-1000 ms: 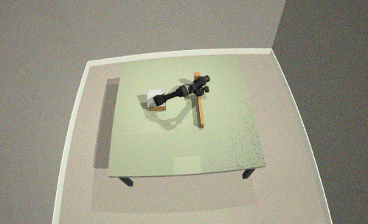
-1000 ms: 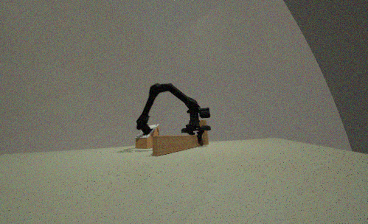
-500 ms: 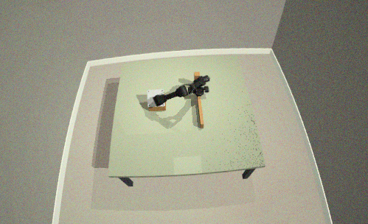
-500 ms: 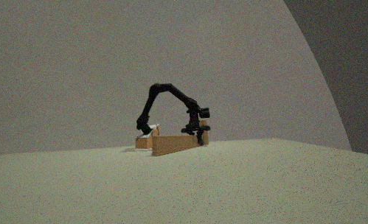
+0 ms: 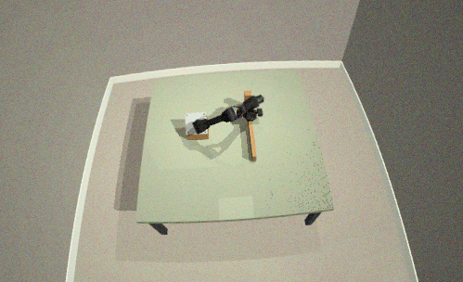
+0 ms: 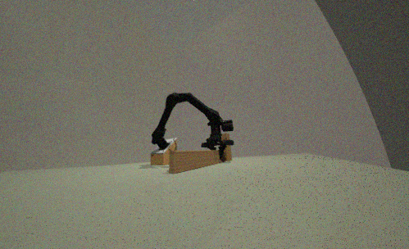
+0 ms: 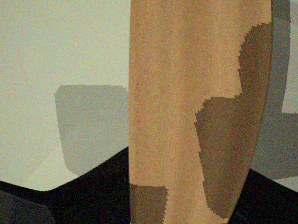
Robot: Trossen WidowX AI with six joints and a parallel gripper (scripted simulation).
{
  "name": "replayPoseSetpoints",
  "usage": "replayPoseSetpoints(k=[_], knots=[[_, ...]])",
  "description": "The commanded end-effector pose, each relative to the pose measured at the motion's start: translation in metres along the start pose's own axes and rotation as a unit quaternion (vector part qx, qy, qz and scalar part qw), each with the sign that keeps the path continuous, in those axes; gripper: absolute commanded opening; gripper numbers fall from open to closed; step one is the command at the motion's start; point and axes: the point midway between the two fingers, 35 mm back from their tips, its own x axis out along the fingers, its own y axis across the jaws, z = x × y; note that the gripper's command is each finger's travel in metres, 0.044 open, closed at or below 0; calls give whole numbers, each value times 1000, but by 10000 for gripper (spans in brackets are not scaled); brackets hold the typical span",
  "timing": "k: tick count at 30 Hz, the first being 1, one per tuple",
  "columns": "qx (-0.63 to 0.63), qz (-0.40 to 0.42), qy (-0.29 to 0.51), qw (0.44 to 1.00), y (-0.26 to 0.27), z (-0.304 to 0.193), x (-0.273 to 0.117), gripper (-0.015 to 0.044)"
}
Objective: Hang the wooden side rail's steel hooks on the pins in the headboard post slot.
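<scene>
The long wooden side rail point(image 5: 252, 144) point(image 6: 193, 161) stands on its narrow edge and fills the middle of the wrist view point(image 7: 170, 75). My gripper point(image 5: 250, 119) point(image 6: 222, 156) point(image 7: 171, 151) is shut on the rail near its post-side end, from above. The headboard post point(image 5: 248, 93) point(image 6: 229, 148) stands upright just beyond the gripper, roughly in line with the rail. The rail's far end is at or very near the table top; a small gap there cannot be ruled out. The hooks, the slot and the pins are hidden or too small to see.
The arm's base stands on a wooden block with a white top plate point(image 5: 191, 120) point(image 6: 158, 158), left of the rail. The arm arches from there over to the rail. The table point(image 5: 189, 190) extends on all sides of them.
</scene>
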Motion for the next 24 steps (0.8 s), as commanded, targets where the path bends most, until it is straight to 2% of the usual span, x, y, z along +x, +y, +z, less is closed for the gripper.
replayPoseSetpoints(k=[1, 24], knots=[[5, 1, 1, 1000, 0, 0, -2, 0], [5, 1, 1, 1000, 0, 0, -6, 0]])
